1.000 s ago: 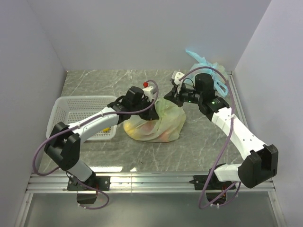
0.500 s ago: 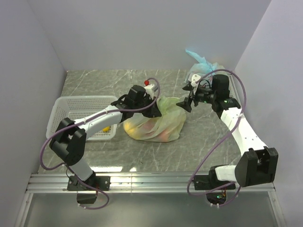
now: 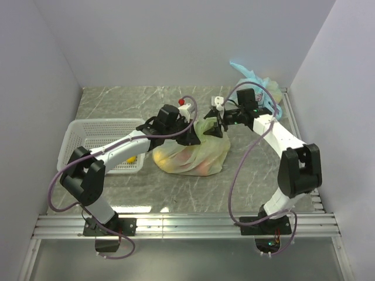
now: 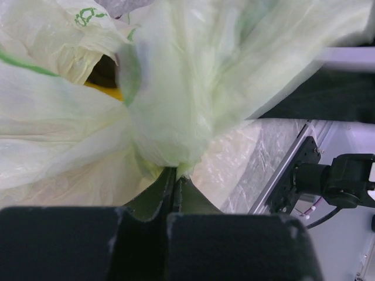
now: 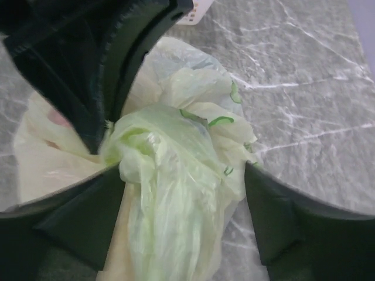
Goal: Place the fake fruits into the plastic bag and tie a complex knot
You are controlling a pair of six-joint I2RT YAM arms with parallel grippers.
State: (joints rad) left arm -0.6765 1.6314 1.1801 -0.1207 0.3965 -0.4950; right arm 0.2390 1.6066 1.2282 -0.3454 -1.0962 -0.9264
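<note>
The pale yellow-green plastic bag (image 3: pixel 193 153) lies mid-table, with fake fruits (image 3: pixel 200 168) showing orange and pink through its film. In the left wrist view a yellow fruit (image 4: pixel 106 92) shows through a gap in the plastic bag (image 4: pixel 193 88). My left gripper (image 3: pixel 190 138) is shut on gathered plastic at the bag's top (image 4: pixel 174 171). My right gripper (image 3: pixel 214 126) stands open at the bag's right top. Its fingers (image 5: pixel 275 216) flank a bunched handle of the plastic bag (image 5: pixel 170 193) without clamping it. No finished knot can be made out.
A white mesh basket (image 3: pixel 88 132) sits at the left with a yellow piece (image 3: pixel 132 159) by its near right corner. A light blue tied bag (image 3: pixel 256 82) lies at the back right corner. Walls close in the table on three sides.
The right gripper was shut on the bag's top, then opened and pulled away to the right. It has now come back to the bag with its fingers around the handle. The left arm held still.
</note>
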